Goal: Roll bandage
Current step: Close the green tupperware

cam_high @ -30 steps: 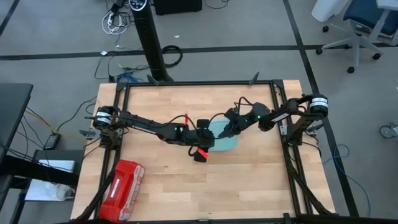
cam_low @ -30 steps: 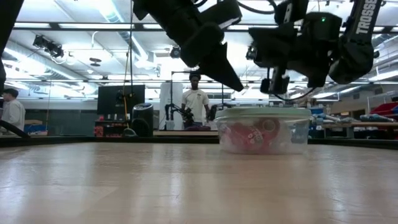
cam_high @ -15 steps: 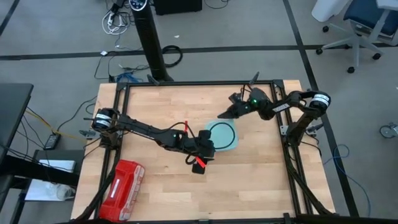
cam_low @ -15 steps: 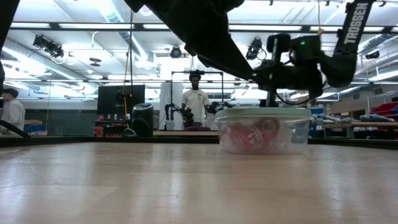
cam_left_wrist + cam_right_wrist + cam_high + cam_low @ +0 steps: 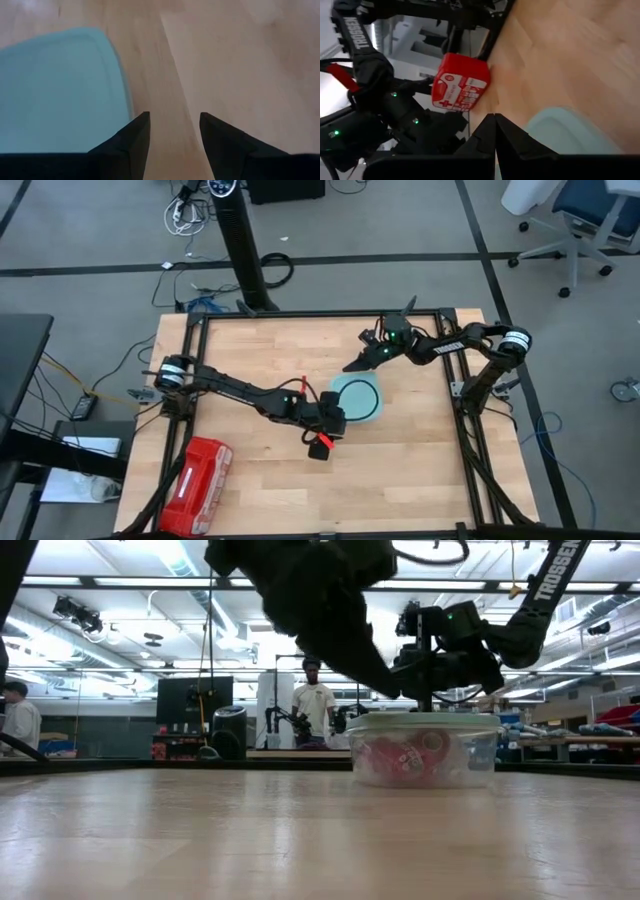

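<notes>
A clear tub (image 5: 422,752) with a teal lid (image 5: 357,398) stands mid-table. Dusky pink-red bandage fabric (image 5: 398,760) shows through the tub's wall and lies on its bottom. My left gripper (image 5: 337,418) is open and empty, just off the lid's near-left edge. In the left wrist view its fingers (image 5: 172,142) hang over bare wood beside the lid (image 5: 55,95). My right gripper (image 5: 351,367) is shut and empty. It hovers beyond the lid's far-left edge, above the table (image 5: 405,665).
A glossy red plastic case (image 5: 197,485) with white marks lies at the table's near left corner and also shows in the right wrist view (image 5: 460,82). A black metal frame (image 5: 320,316) runs round the table. People stand in the room beyond (image 5: 315,700).
My right gripper has drawn back from over the lid toward the table's far edge, then a little to the left, uncovering the lid. My left gripper has gone from the lid's left side a short way toward the near edge. The tub has stayed put.
</notes>
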You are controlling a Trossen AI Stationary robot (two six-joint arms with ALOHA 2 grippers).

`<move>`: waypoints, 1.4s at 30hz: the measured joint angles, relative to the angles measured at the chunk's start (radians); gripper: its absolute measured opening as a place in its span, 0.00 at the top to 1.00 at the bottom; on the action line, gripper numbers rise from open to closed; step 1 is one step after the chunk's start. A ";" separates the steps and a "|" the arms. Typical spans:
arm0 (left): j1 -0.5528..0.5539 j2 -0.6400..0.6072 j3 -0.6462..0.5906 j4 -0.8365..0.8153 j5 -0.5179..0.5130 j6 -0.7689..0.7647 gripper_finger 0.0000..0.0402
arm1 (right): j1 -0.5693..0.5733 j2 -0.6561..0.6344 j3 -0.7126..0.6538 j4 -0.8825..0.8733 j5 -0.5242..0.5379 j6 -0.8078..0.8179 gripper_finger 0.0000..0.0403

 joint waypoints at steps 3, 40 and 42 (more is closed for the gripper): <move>0.000 0.021 0.000 -0.002 -0.009 0.021 0.56 | 0.003 0.000 0.000 -0.021 0.005 -0.012 0.99; 0.018 0.011 0.000 -0.163 -0.408 0.120 0.56 | 0.045 -0.127 -0.053 -0.160 0.014 0.051 0.99; 0.018 -0.007 0.000 -0.169 -0.378 0.115 0.56 | 0.017 -0.176 -0.077 -0.157 0.030 0.040 0.99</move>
